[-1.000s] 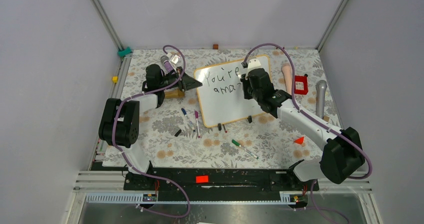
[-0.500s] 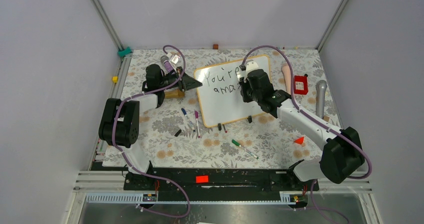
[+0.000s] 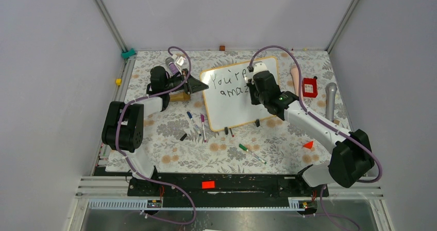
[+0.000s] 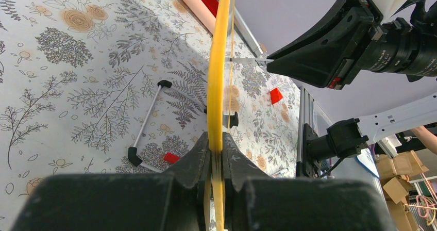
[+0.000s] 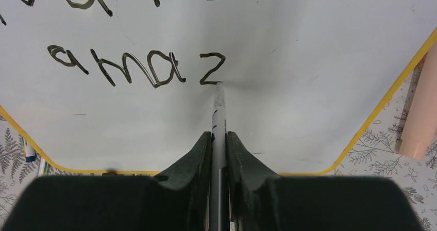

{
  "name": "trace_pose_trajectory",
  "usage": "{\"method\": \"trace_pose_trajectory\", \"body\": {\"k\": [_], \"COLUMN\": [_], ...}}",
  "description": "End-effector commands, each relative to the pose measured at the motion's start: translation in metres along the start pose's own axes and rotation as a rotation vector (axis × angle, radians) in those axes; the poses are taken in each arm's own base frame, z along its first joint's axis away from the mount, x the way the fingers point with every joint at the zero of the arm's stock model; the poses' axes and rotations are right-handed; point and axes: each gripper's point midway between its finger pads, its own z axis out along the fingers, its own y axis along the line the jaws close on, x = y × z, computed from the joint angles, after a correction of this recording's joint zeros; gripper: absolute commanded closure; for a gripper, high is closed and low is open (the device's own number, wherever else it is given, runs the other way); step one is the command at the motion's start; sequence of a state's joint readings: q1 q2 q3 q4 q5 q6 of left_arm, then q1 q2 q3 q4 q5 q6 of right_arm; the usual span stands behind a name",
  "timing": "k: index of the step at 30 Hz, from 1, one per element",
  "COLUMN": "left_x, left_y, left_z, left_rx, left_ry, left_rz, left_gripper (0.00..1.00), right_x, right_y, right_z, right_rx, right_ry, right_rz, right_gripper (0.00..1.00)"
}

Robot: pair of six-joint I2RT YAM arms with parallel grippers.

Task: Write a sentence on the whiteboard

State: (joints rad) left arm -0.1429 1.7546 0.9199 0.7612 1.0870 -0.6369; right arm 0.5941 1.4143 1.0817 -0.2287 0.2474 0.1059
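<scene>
The whiteboard (image 3: 232,103) stands tilted on the table, white with a thin orange-yellow frame. My left gripper (image 3: 198,87) is shut on its left edge, which shows edge-on in the left wrist view (image 4: 218,61). The sentence (image 3: 230,84) reads "You're" with "amaz" below it; it also shows in the right wrist view (image 5: 136,68). My right gripper (image 5: 219,138) is shut on a marker (image 5: 219,112) whose tip touches the board just under the "z". In the top view the right gripper (image 3: 253,91) sits over the board's right part.
Loose markers lie in front of the board: blue (image 3: 192,120), purple (image 3: 203,126) and green (image 3: 251,153). A pink cylinder (image 3: 296,77), a red box (image 3: 309,87) and a grey microphone (image 3: 330,101) lie to the right. A small red triangle (image 3: 308,145) lies near the right arm.
The "z" has been added after "ama" on the second line. My right gripper with the marker has moved slightly along the board. The left arm has not moved.
</scene>
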Motion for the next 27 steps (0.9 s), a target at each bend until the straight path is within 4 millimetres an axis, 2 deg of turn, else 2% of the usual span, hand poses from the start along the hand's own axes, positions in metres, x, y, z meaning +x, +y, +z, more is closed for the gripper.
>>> {"method": "trace_pose_trajectory", "body": {"k": [1, 10, 21, 27], "left_x": [-0.017, -0.016, -0.01, -0.01], "left_y": [-0.018, -0.018, -0.018, -0.018], "left_z": [0.007, 0.006, 0.005, 0.006], "left_rx": [0.063, 0.068, 0.079, 0.085], "left_ry": [-0.023, -0.021, -0.002, 0.008], "left_rz": [0.149, 0.152, 0.157, 0.156], "left_gripper": [0.97, 0.97, 1.0, 1.0], "right_x": [-0.018, -0.038, -0.057, -0.057], "right_y": [-0.006, -0.009, -0.026, -0.029], "right_z": [-0.004, -0.032, -0.033, -0.031], "right_rx": [0.036, 0.006, 0.031, 0.04], "right_ry": [-0.045, -0.145, -0.162, -0.157], "right_rz": [0.013, -0.008, 0.095, 0.097], "right_gripper": [1.0, 1.0, 1.0, 1.0]}}
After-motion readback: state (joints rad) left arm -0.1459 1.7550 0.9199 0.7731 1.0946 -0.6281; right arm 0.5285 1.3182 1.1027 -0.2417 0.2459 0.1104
